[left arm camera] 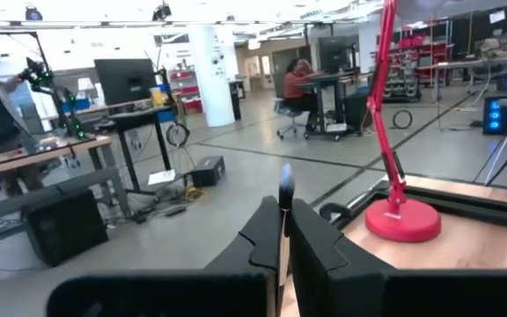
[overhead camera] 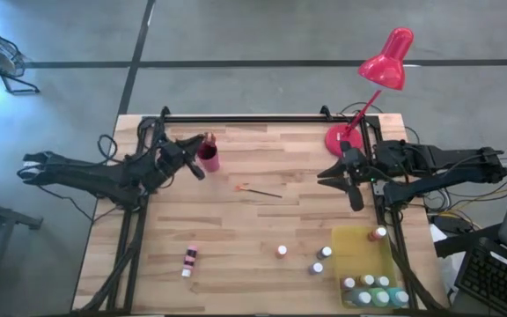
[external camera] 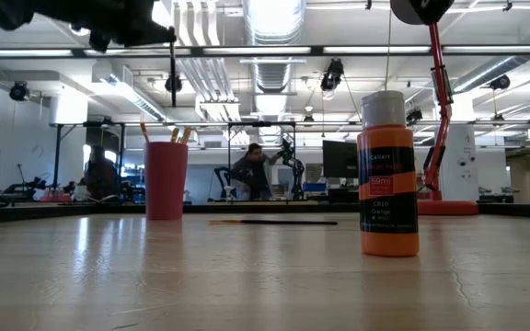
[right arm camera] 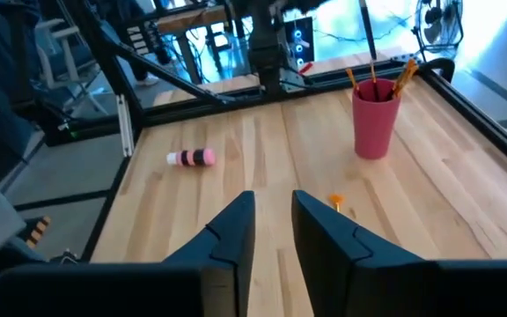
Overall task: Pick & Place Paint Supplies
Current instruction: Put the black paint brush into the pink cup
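My left gripper point(left arm camera: 284, 216) is shut on a thin paintbrush point(left arm camera: 284, 189) with a dark bristle tip. In the high view it hangs above the table point(overhead camera: 262, 220) beside the red cup point(overhead camera: 208, 158), which stands at the far left with several brushes in it. My right gripper point(right arm camera: 272, 220) hovers at the table's right side, its fingers a little apart with nothing between them. Another brush point(overhead camera: 259, 190) lies flat mid-table. A pink bottle point(overhead camera: 188, 260) lies on its side near the front, and an orange bottle point(external camera: 387, 175) stands upright. My left gripper pinches the paintbrush's shaft point(left arm camera: 282, 242) between its two fingers. The dark bristle end point(left arm camera: 285, 180) sticks out past the fingertips. The brush is lifted clear of the table. Its lower part hangs down below the fingers.
A red desk lamp point(overhead camera: 385, 60) stands on its base point(overhead camera: 341, 139) at the far right, next to my right arm. A yellow tray point(overhead camera: 359, 251) at the front right holds several bottles. Two small bottles point(overhead camera: 320, 261) stand beside it. People sit at desks beyond the table.
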{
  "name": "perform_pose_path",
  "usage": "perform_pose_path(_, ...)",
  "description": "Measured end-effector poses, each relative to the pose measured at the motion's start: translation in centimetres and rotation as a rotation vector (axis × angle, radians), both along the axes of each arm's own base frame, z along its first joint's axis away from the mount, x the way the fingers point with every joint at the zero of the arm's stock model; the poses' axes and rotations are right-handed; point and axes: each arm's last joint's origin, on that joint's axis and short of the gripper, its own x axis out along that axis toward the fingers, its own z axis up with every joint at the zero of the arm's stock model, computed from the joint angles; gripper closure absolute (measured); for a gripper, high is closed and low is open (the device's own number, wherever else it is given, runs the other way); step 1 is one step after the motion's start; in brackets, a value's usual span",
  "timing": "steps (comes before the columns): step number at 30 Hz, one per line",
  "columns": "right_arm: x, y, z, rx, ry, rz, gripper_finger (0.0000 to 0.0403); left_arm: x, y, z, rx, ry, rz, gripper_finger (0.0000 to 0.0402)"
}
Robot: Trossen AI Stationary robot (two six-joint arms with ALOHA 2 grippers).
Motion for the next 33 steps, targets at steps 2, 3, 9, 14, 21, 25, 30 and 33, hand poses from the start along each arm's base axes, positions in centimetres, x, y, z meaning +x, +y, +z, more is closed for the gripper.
perform_pose_path(2, -0.2, 0.0, 0.0, 0.001, -0.009, 0.0, 0.0334, 0.0, 0.1, -1.1, -0.009, -0.008, 0.002, 0.0392)
perform_pose_path(3, -0.2, 0.0, 0.0, 0.001, -0.015, 0.0, 0.0337, 0.0, 0.1, -1.6, -0.017, -0.013, 0.005, 0.0392)
perform_pose_path(9, 0.1, 0.0, 0.1, -0.004, -0.033, 0.002, 0.0348, 0.2, 0.9, -4.0, -0.07, -0.018, 0.042, 0.0392)
perform_pose_path(14, 0.2, 0.0, 0.0, -0.008, -0.038, 0.003, 0.0355, 0.5, 1.6, -5.4, -0.104, -0.01, 0.079, 0.0392)
perform_pose_path(21, 0.5, 0.0, -0.3, -0.007, -0.023, 0.003, 0.0347, 1.4, 2.2, -6.7, -0.111, 0.051, 0.115, 0.0392)
perform_pose_path(25, 0.5, 0.0, -0.4, -0.006, -0.017, 0.002, 0.0335, 1.9, 2.5, -7.5, -0.125, 0.081, 0.128, 0.0392)
perform_pose_path(30, 0.5, 0.0, -0.4, -0.006, -0.02, 0.003, 0.0321, 2.4, 2.8, -8.3, -0.137, 0.116, 0.144, 0.0392)
perform_pose_path(33, 0.5, 0.0, -0.4, -0.006, -0.02, 0.003, 0.0313, 2.6, 2.9, -8.8, -0.143, 0.14, 0.151, 0.0392)
